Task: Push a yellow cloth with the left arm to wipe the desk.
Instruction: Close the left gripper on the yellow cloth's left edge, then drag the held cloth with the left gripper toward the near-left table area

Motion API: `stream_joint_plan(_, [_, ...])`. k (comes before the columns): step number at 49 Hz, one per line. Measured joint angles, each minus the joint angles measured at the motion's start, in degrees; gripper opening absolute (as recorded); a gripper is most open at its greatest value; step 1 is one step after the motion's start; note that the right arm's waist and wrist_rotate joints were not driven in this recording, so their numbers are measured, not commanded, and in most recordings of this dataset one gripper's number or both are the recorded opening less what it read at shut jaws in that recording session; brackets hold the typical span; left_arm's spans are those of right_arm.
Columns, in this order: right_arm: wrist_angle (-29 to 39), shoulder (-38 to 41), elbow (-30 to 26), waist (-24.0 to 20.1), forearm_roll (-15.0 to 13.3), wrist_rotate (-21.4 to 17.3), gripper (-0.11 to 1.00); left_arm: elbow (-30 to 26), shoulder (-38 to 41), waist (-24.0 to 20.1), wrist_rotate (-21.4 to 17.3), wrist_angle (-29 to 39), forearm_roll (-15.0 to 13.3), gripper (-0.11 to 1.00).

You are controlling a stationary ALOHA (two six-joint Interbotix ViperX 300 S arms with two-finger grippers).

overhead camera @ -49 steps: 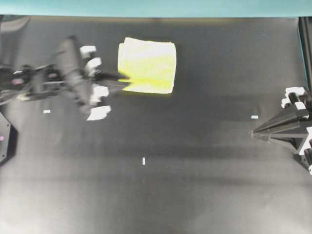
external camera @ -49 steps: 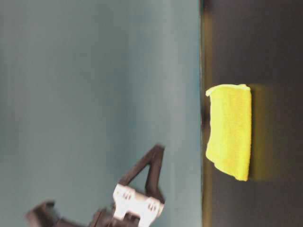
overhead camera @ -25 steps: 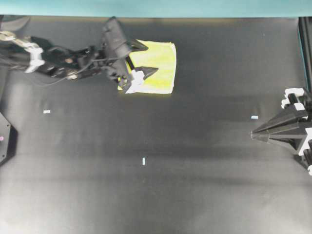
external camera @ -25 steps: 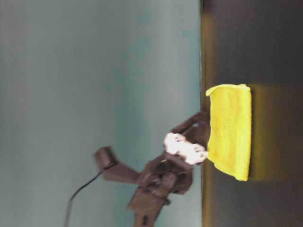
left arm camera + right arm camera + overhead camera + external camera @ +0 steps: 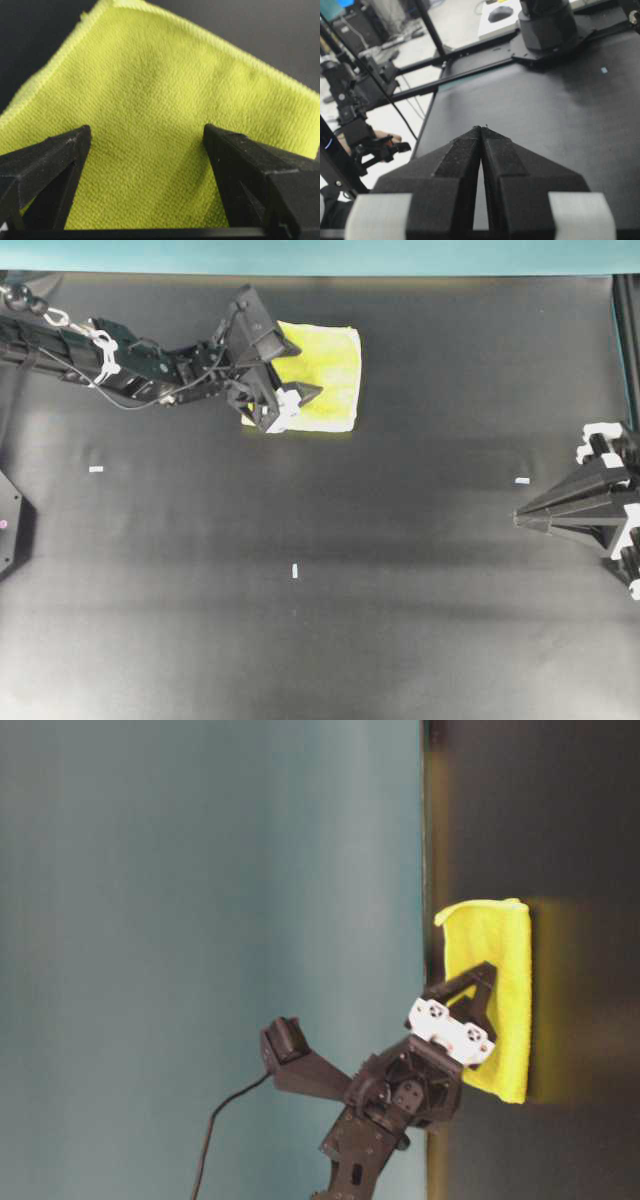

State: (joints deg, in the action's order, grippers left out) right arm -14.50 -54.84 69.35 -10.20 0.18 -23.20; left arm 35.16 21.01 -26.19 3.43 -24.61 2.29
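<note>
Yellow cloth, folded terry square, near far teal edge of matte black worktop. Overhead: left tool over cloth's left part, jaws spread wide, nothing clamped; rest of cloth lies to its right, but push likely goes toward front. Right tool well apart, parked at right edge. Table-level: left tool down on cloth, contact likely. Left wrist: looped weave of cloth fills gap betw. black wedge fingers. Right wrist: right tool jaws pressed together, empty.
</note>
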Motion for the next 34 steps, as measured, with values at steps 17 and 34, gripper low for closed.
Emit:
stream_joint_plan(17, [0.0,0.0,-0.1,0.0,0.0,0.0,0.01,4.3,-1.0,1.2,0.7,-0.7,0.0,0.88])
stream_joint_plan(34, [-0.1,0.0,0.0,0.1,0.0,0.0,0.01,12.0,-5.7,6.8,0.8,-2.0,0.1,0.88])
